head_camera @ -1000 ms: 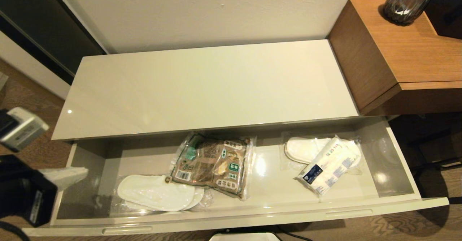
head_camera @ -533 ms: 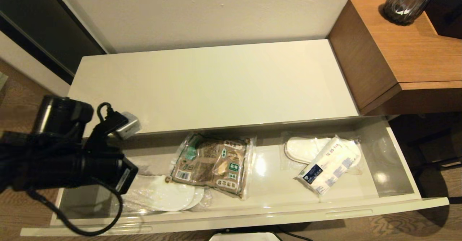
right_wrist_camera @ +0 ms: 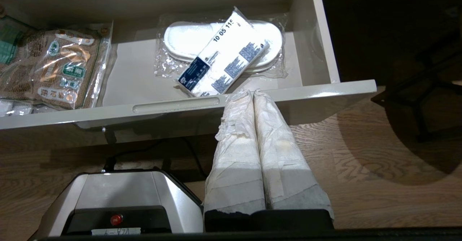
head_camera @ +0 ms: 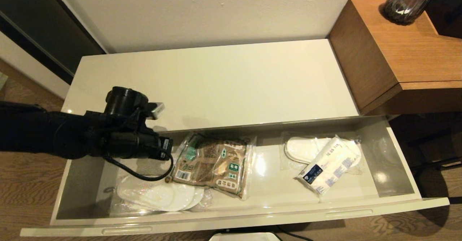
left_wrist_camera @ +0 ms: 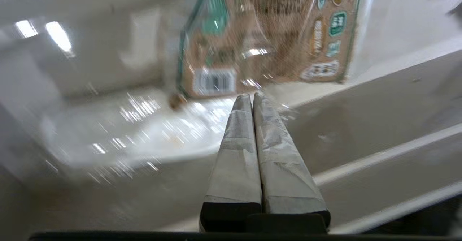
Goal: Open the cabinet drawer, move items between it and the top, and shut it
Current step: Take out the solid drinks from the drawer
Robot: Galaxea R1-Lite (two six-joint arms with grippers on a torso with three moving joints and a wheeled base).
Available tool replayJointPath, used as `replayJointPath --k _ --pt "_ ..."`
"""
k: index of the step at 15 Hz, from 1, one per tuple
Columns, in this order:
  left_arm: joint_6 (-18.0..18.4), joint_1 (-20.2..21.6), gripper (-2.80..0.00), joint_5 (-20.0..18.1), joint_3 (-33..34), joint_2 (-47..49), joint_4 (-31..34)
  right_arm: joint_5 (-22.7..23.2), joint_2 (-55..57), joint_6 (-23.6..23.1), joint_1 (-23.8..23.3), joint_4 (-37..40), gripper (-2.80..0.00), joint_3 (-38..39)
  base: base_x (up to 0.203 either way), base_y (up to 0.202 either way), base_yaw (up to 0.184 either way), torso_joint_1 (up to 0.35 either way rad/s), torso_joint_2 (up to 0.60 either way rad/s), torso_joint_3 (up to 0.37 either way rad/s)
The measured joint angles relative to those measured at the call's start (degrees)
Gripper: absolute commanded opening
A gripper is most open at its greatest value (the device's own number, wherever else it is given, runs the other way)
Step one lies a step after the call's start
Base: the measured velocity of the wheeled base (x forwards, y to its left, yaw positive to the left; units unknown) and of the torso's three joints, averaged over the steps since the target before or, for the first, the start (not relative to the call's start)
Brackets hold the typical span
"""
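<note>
Head view: left gripper (left_wrist_camera: 252, 95) fingers pressed together, hidden behind its arm just left of the snack bag (head_camera: 212, 164).

The cabinet drawer (head_camera: 404, 204) is showing glossy cream outside, grey-beige walls inside. The snack bag (head_camera: 213, 163) is showing brown with a green band — clear plastic around it. The tissue pack (head_camera: 330, 165) is showing white with a dark blue label; the slippers (head_camera: 158, 196) — plain white.

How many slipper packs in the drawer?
2. One wrapped slipper pack at the drawer's left end beside the snack bag; the other at the right end, under the tissue pack.
</note>
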Motion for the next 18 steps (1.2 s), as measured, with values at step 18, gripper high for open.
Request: replayJointPath --k 18 --pt "-23.9 6.2 -2.8 2.1 17.9 8.5 -17.8 0.0 0.0 0.0 0.0 0.0 -2.8 0.0 0.0 0.0 0.0 0.0 0.0 0.0"
